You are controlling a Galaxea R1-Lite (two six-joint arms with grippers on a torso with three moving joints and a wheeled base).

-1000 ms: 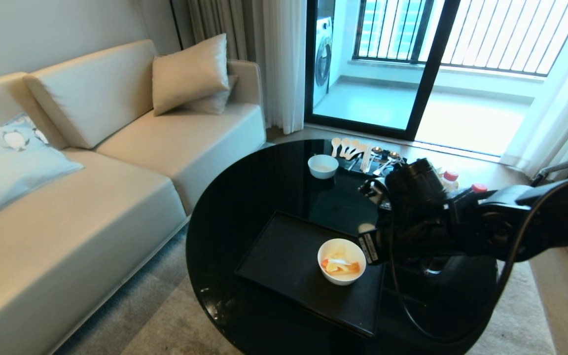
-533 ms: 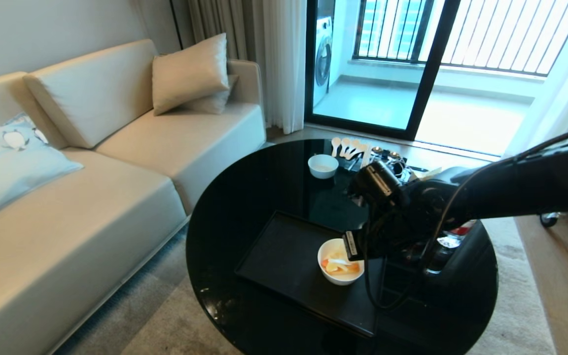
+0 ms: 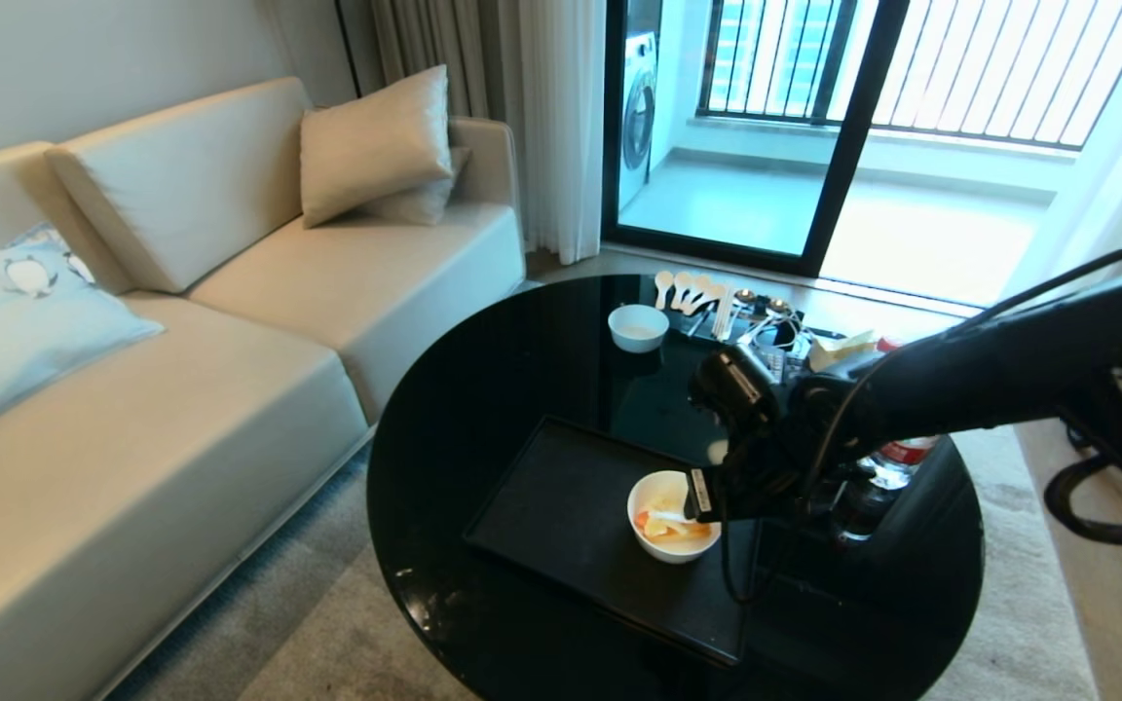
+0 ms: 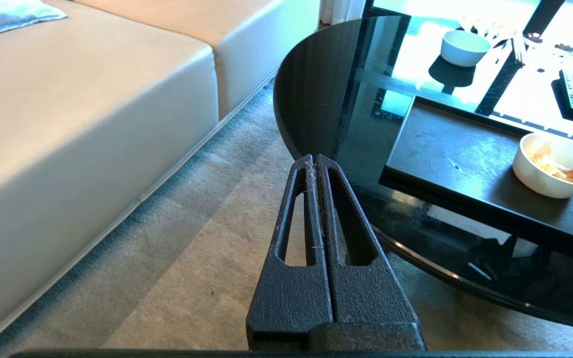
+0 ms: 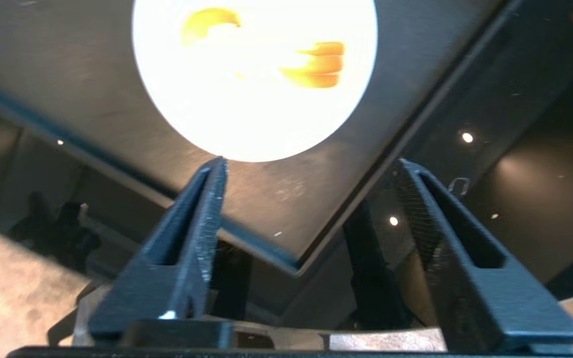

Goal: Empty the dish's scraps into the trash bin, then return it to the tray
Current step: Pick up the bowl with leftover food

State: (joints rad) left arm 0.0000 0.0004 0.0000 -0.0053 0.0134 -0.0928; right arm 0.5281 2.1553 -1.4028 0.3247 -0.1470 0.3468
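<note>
The dish (image 3: 670, 516), a deep cream-white bowl, stands on the right part of the black tray (image 3: 561, 516). Orange and pale scraps (image 3: 673, 527) lie inside it. My right arm (image 3: 960, 389) reaches in from the right, its wrist hanging over the dish's right rim. In the right wrist view my right gripper (image 5: 311, 166) is open and empty, looking down on the dish (image 5: 254, 74), the scraps (image 5: 316, 64) and a tray corner (image 5: 291, 209). My left gripper (image 4: 315, 158) is shut, parked low over the carpet beside the table. The trash bin is out of view.
The tray lies on a round black glass table (image 3: 483, 389). A smaller white bowl (image 3: 637, 327), spoons (image 3: 688, 290) and a red-capped bottle (image 3: 897, 458) stand at the far and right side. A beige sofa (image 3: 181, 341) runs along the left.
My right arm has swung left and down toward the dish, so its wrist now covers the dish's right rim. The dish and tray have not moved.
</note>
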